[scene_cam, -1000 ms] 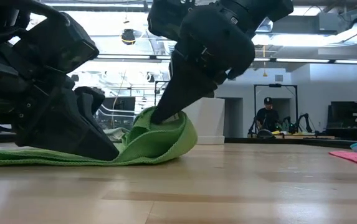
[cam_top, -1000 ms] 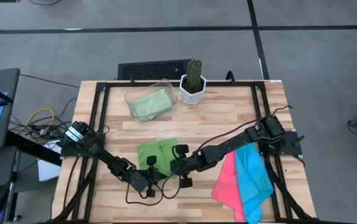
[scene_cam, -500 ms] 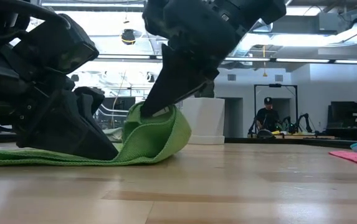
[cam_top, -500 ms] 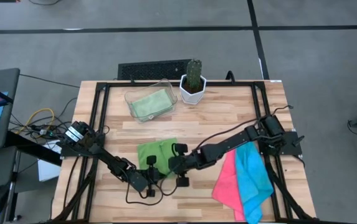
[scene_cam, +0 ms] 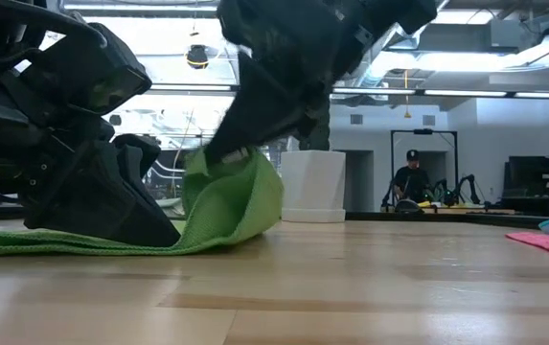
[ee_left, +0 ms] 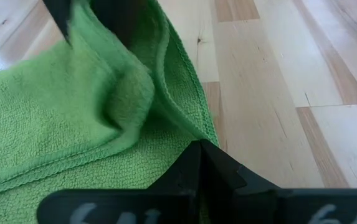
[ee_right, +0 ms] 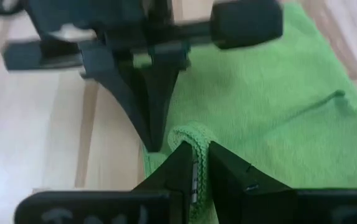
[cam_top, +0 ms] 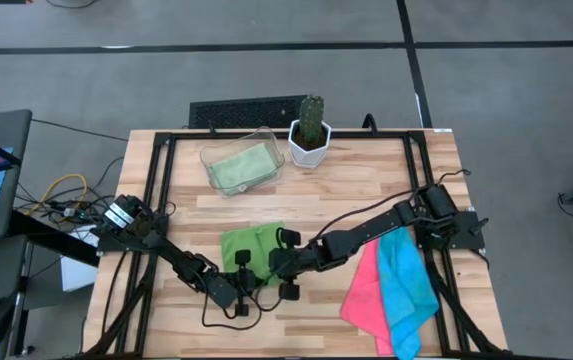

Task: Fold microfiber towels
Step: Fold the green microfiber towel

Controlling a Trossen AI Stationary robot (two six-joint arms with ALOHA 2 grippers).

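A bright green towel [cam_top: 251, 243] lies near the table's middle, toward the near edge. Its lower part is flat on the wood and one edge curls up [scene_cam: 236, 206]. My left gripper [cam_top: 243, 268] is shut, its tips down on the towel's flat part [ee_left: 203, 163]. My right gripper [cam_top: 274, 262] reaches in from the right and is shut on the raised edge [ee_right: 195, 163]. In the low view that raised edge hangs from it, above my left gripper. My left gripper presses its shut fingertips [ee_left: 200, 155] down on the towel's flat layer [ee_left: 166, 168], close to a hemmed edge. It slants down from the table's near left. My right gripper pinches the towel's hemmed edge [ee_right: 190, 134] between its two fingers, slanting down from the table's right. One layer or several, I cannot tell. The held edge [scene_cam: 218, 158] is lifted clear, and the cloth curves slack down to the table.
A pink towel [cam_top: 364, 295] and a cyan towel [cam_top: 406, 280] lie overlapping at the near right. A clear tray [cam_top: 266, 140] with a pale green towel [cam_top: 241, 165] stands at the far side beside a potted cactus [cam_top: 309, 135]. Bare wood lies between.
My right gripper has carried the towel's held edge up and toward the table's left, over my left gripper, while rolling at the wrist. The towel's loop stands taller and steeper than before. Its flat part has stayed in place under my left gripper.
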